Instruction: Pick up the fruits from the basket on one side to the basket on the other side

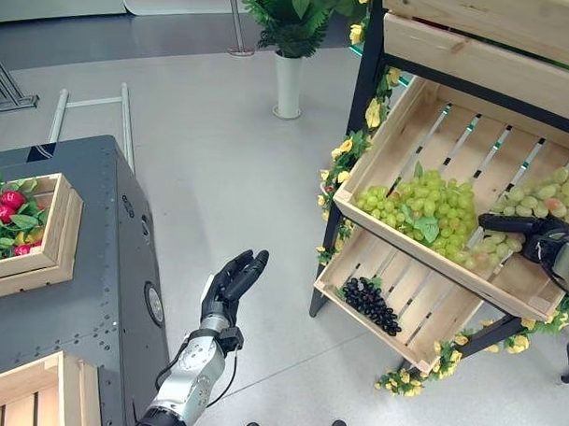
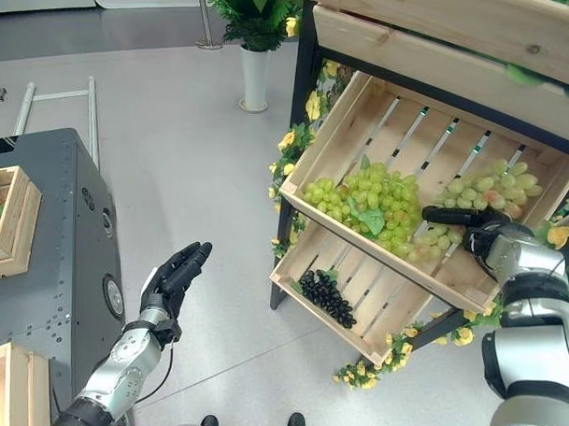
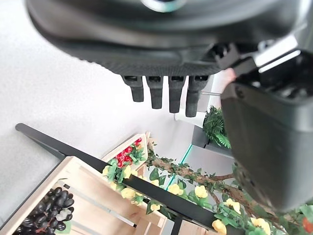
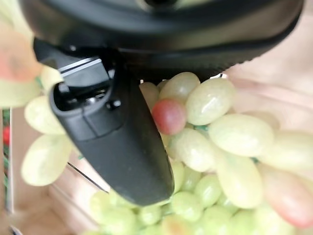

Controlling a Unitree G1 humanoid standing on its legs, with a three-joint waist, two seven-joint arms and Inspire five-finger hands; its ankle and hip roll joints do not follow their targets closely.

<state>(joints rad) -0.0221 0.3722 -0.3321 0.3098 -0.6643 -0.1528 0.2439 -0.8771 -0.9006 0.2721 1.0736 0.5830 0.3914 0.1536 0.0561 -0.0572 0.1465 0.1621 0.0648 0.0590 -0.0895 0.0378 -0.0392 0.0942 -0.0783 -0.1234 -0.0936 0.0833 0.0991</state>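
Note:
A slanted wooden crate (image 1: 409,124) on the rack holds a big bunch of green grapes (image 1: 423,207) and a paler bunch with reddish grapes (image 1: 550,192). My right hand (image 1: 543,243) reaches into this crate from the right and grips pale green grapes (image 4: 239,134) near its front rim. Its thumb (image 4: 117,137) lies straight across them. The crate below (image 1: 422,293) holds black grapes (image 1: 371,306). My left hand (image 1: 231,284) hangs open over the floor between the rack and the grey cabinet, holding nothing. A small crate of red fruits (image 1: 11,213) sits on the cabinet.
The grey cabinet (image 1: 104,291) stands at the left, with a bare wooden crate (image 1: 35,391) at its near corner. Yellow flowers (image 1: 340,168) trim the rack's black frame. A plant in a white vase (image 1: 288,82) stands on the floor behind.

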